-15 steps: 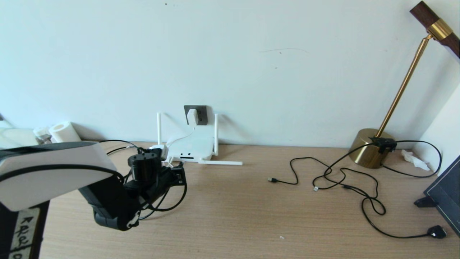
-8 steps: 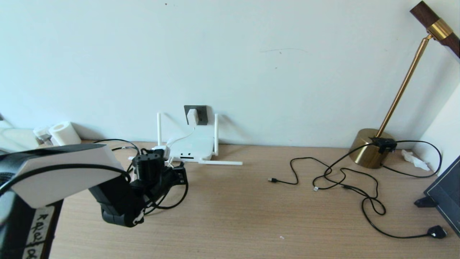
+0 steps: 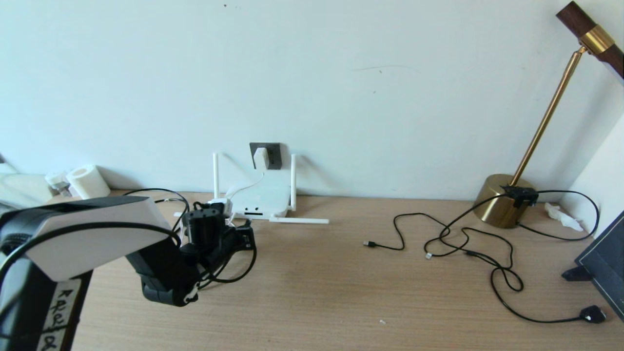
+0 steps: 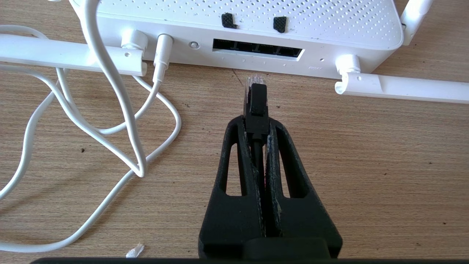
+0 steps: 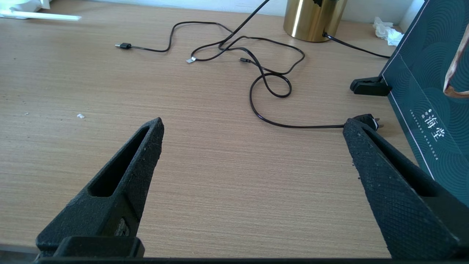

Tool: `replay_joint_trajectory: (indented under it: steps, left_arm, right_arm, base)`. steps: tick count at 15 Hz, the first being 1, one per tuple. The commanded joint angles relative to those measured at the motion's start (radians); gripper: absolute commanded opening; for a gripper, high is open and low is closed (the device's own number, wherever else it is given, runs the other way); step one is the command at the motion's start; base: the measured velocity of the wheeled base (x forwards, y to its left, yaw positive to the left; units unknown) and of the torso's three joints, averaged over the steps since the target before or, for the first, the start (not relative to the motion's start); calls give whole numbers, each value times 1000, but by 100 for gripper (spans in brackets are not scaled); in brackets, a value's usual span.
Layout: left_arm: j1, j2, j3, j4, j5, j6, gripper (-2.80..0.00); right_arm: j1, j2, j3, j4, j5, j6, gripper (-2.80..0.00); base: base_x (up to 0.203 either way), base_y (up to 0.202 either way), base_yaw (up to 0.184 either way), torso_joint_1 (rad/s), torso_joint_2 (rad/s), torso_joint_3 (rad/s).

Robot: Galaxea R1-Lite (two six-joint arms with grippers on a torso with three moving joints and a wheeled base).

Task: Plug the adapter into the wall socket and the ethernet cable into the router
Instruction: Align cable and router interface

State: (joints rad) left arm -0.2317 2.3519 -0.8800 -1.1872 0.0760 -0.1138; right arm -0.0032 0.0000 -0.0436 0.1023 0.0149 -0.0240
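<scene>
Since the earlier frame the left arm has edged forward, carrying the left hand [image 4: 256,123] closer to the router [image 3: 258,197]. Nearest, the right hand [image 5: 253,143] hangs low over the bench [image 5: 205,176] with its fingers spread wide and nothing between them. Farther on, the left hand is clamped tight on the ethernet cable [image 4: 255,106], whose clear-tipped plug sticks out past the fingertips and points at the router's row of dark ports, just short of them and not yet in. The router lies flat on the bench by the wall. Behind it, the adapter [image 3: 261,157] sits plugged in the wall socket [image 3: 273,155], its thin white cord running down to the router.
</scene>
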Motion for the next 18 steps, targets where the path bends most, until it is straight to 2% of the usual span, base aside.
replay_joint_trajectory:
  steps: [1, 13, 18]
  left_arm:
    - [-1, 0, -2, -6, -1, -1, -280]
    - [1, -12, -2, -3, -1, -1, -280]
    - [29, -2, -8, -5, -12, -3, -280]
  right_arm:
    - [0, 2, 1, 0, 0, -1, 0]
    - [1, 2, 0, 0, 0, -1, 0]
    - [0, 2, 0, 0, 0, -1, 0]
  base:
    - [0, 0, 0, 0, 0, 0]
    - [0, 0, 0, 0, 0, 0]
    - [0, 0, 0, 0, 0, 0]
